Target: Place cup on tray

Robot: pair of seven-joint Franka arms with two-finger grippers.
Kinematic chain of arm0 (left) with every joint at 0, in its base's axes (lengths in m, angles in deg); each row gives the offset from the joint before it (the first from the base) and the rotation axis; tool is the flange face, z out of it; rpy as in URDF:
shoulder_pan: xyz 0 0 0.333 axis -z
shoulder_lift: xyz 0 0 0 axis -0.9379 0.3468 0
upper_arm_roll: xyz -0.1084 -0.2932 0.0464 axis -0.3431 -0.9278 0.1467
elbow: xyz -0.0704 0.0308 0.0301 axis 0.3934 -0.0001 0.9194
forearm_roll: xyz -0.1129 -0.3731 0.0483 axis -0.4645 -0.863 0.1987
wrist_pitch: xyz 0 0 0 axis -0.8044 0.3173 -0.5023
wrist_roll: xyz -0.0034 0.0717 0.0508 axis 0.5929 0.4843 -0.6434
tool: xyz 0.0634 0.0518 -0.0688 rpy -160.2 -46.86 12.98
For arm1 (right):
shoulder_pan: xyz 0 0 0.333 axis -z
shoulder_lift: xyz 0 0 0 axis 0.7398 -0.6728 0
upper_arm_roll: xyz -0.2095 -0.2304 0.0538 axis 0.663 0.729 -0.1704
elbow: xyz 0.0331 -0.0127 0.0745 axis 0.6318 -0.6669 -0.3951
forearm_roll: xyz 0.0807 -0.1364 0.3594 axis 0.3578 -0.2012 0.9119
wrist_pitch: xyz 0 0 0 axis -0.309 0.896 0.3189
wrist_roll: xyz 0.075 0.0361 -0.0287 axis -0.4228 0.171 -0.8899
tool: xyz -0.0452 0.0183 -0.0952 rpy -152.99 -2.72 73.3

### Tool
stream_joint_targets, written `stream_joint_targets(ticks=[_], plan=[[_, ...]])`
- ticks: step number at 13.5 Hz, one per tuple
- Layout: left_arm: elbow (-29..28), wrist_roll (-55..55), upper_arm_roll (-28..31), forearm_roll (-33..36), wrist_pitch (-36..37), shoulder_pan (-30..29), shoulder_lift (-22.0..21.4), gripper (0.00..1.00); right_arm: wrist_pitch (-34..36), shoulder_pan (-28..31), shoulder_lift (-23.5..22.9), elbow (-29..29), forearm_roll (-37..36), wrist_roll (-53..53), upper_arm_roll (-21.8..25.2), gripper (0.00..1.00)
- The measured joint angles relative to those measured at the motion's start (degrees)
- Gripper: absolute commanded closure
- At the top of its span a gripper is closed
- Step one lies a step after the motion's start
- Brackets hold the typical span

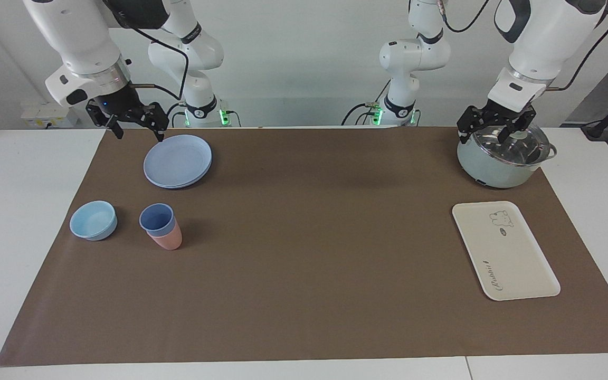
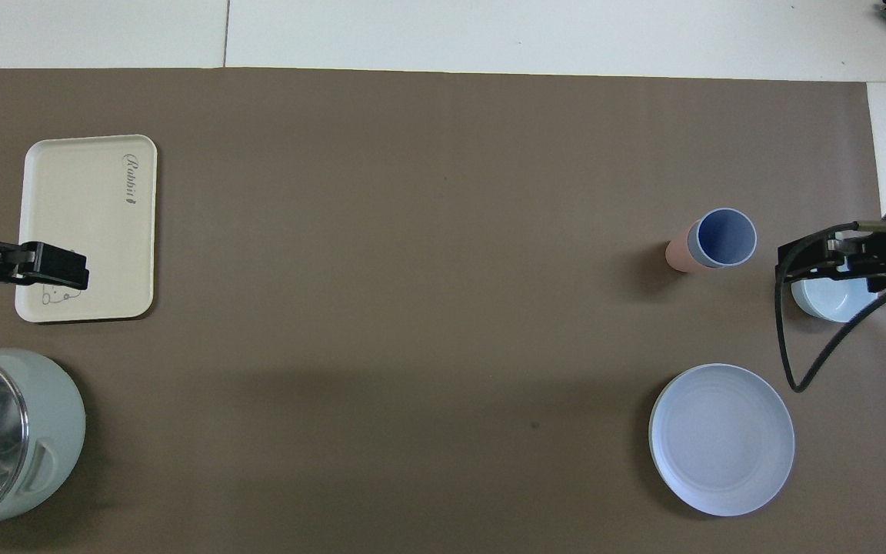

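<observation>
The periwinkle-blue cup (image 1: 156, 217) (image 2: 724, 235) stands upright, nested inside a salmon-pink tumbler (image 1: 169, 241) (image 2: 676, 255), toward the right arm's end of the table. The cream tray (image 1: 504, 253) (image 2: 89, 208) lies flat toward the left arm's end, with nothing on it. My right gripper (image 1: 139, 131) (image 2: 820, 260) hangs open and empty high in the air, well apart from the cup. My left gripper (image 1: 486, 133) (image 2: 58, 269) hangs open and empty high above the table.
A stack of round blue plates (image 1: 177, 161) (image 2: 721, 438) lies nearer to the robots than the cup. A shallow light-blue bowl (image 1: 93, 220) (image 2: 835, 306) sits beside the cup. A pale-green pot with a glass lid (image 1: 494, 169) (image 2: 43, 431) stands nearer to the robots than the tray.
</observation>
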Motion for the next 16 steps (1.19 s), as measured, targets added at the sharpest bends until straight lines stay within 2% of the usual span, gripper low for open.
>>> stream_joint_targets(ticks=[3, 8, 16], plan=[[-0.1, 0.0, -0.1, 0.0, 0.2, 0.0, 0.0, 0.0, 0.2, 0.1, 0.1, 0.0, 0.0, 0.0, 0.0, 0.0], [2.1, 0.2, 0.1, -4.5, 1.3, -1.3, -0.5, 0.0, 1.4, 0.3, 0.3, 0.0, 0.0, 0.0, 0.2, 0.0], [3.6, 2.9, 0.0, -0.7, 3.5, -1.4, -0.3, 0.0, 1.6, 0.4, 2.1, 0.0, 0.0, 0.0, 0.6, 0.0]])
